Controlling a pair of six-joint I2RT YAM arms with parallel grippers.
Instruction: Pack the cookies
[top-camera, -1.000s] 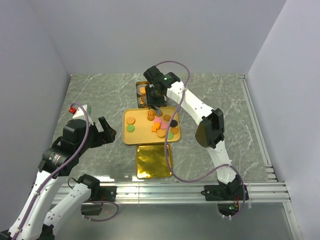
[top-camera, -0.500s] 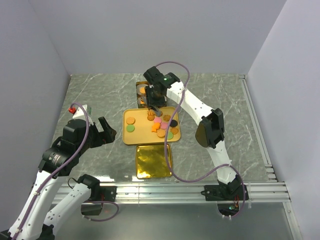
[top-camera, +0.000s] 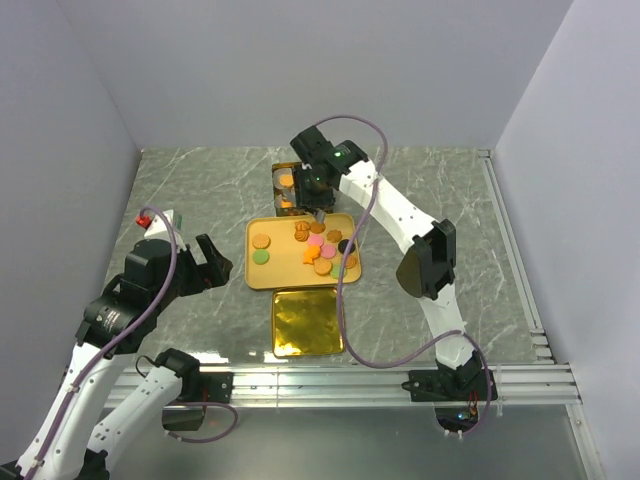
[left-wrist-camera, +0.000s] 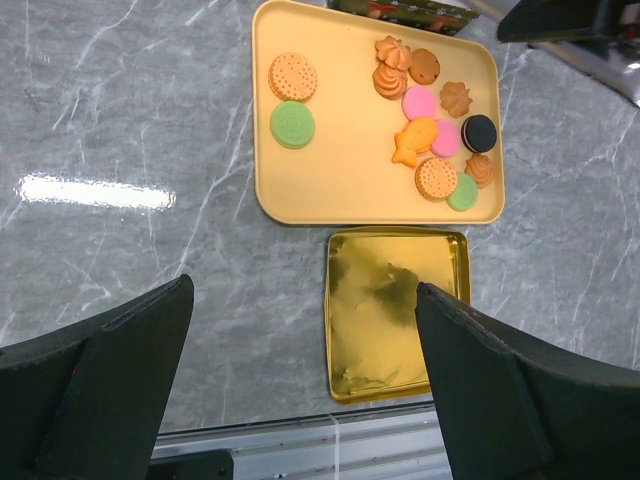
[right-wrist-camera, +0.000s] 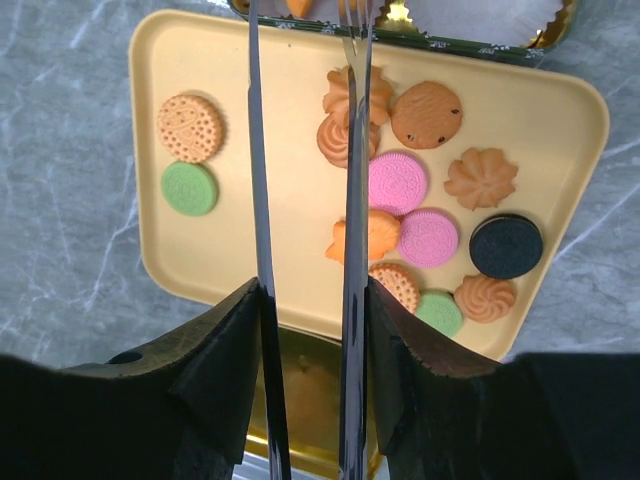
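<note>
Hanging parted above the tray (right-wrist-camera: 150, 250), right gripper (right-wrist-camera: 300, 12) has cookies (right-wrist-camera: 397, 183) mostly beside its jaws; left gripper (left-wrist-camera: 300, 345) gapes.

The top view looks down on the yellow tray (top-camera: 285, 270) from afar. Both wrist views share it, the right closer.

left arm folded low at the near left, left gripper (top-camera: 200, 262) with jaws spread wide, right arm stretched far forward in a high arch, right gripper (right-wrist-camera: 300, 20) pointing down, jaws partly apart
</note>
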